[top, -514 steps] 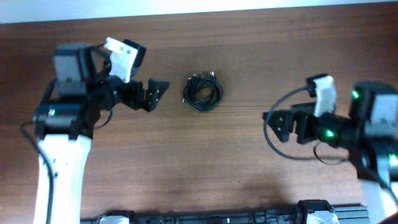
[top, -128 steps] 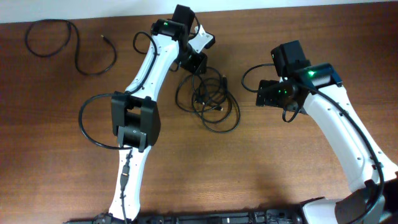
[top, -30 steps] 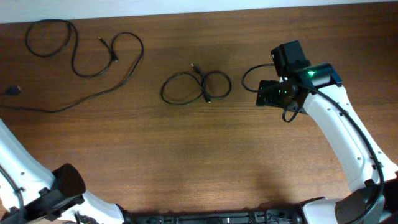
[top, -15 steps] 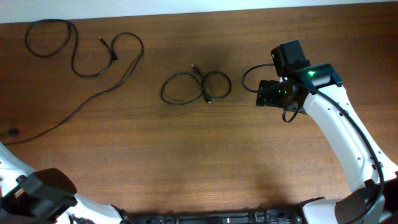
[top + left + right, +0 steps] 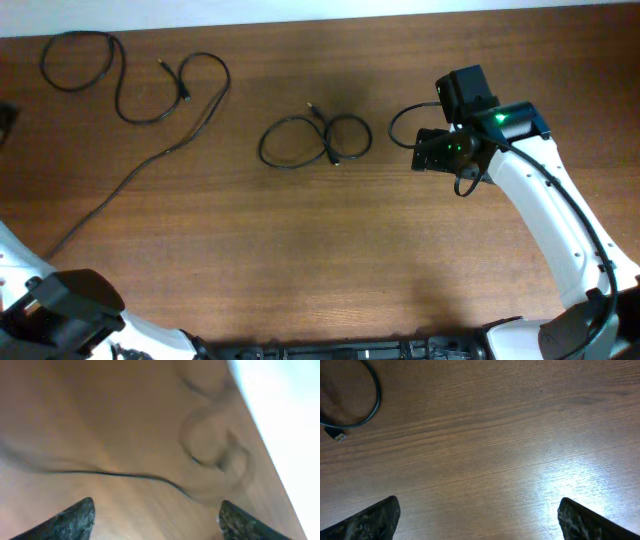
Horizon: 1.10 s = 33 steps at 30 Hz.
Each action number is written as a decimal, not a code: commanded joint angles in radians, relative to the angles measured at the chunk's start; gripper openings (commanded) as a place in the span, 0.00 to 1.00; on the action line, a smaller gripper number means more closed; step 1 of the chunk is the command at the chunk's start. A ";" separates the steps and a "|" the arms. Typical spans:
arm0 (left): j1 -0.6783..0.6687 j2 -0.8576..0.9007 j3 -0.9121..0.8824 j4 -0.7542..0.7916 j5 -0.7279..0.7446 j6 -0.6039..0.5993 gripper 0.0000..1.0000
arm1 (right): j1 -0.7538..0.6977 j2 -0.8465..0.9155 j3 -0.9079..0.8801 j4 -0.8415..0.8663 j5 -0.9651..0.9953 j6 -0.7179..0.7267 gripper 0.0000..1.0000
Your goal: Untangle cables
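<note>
Partly blurred cable (image 5: 125, 475), left claw (image 5: 155, 520) (tips only)

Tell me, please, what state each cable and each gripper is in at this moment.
top-left cable: lying loose in one loop and open curves, unheld.
long cable: drawn out in a long run toward the lower left, unheld.
middle cable: lying in two crossing loops, unheld.
left gripper: open, nothing between its fingers; view blurred.
right gripper: open, empty.
</note>
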 commanded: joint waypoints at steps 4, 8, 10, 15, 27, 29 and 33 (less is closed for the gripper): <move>-0.176 0.014 -0.004 0.010 0.311 0.417 0.86 | -0.002 0.003 0.000 0.000 0.019 0.001 0.98; -0.327 0.063 -0.005 0.009 0.146 0.521 0.90 | -0.002 0.003 0.000 0.000 0.019 0.001 0.98; -0.383 0.101 -0.005 0.013 0.053 0.578 0.89 | -0.002 0.003 0.000 0.000 0.019 0.001 0.98; -0.488 0.237 -0.005 0.016 -0.030 0.702 0.99 | -0.002 0.003 0.000 0.000 0.019 0.001 0.98; -0.616 0.555 -0.005 0.106 -0.072 0.838 0.94 | -0.002 0.003 0.000 0.000 0.019 0.001 0.99; -0.618 0.567 -0.005 0.130 -0.127 0.837 0.90 | -0.002 0.003 0.000 0.000 0.019 0.001 0.98; -0.617 0.576 -0.005 0.195 -0.146 0.837 0.92 | -0.002 0.003 0.000 0.000 0.019 0.001 0.98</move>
